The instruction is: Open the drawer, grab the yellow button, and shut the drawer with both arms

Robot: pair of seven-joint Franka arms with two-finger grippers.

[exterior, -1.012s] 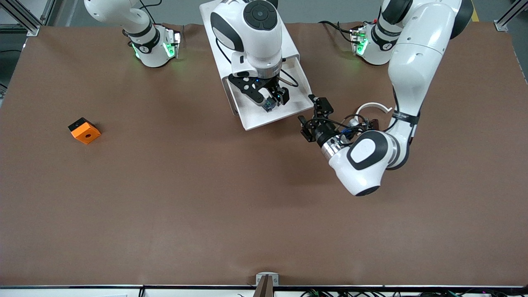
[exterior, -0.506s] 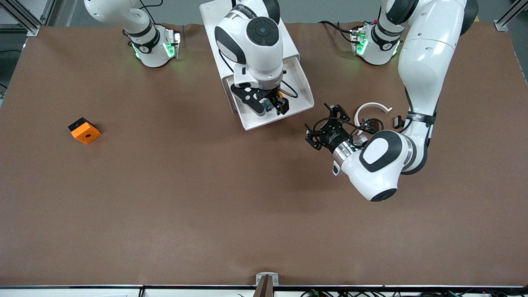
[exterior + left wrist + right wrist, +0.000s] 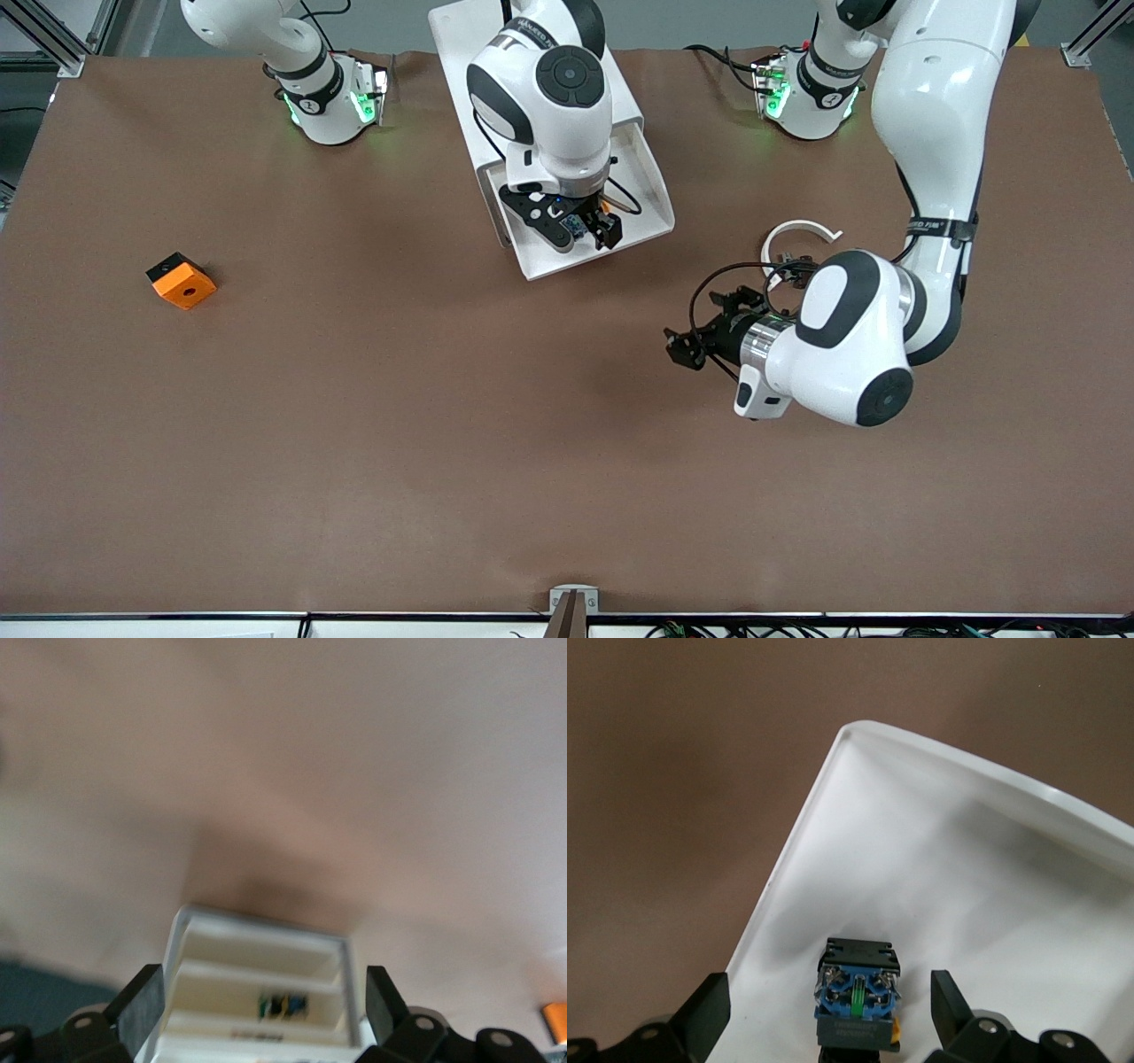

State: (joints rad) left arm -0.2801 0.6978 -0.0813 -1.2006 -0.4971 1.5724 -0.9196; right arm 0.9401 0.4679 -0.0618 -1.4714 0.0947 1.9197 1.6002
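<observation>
Both sets of jaws stand wide and hold nothing. I see the table [image 3: 354,443] covered in brown, with the white cabinet [image 3: 461,53] at its robot edge between the two bases. Its drawer [image 3: 567,257] is pulled out toward the front camera. My right gripper [image 3: 580,232] hangs over the open drawer, fingers spread on either side of the button [image 3: 858,997], which lies in the tray with its blue base up in the right wrist view. My left gripper [image 3: 689,346] is over bare table, nearer the front camera than the drawer and toward the left arm's end. A white curved band [image 3: 802,232] lies close to that arm. An orange block [image 3: 181,281] sits toward the right arm's end.
</observation>
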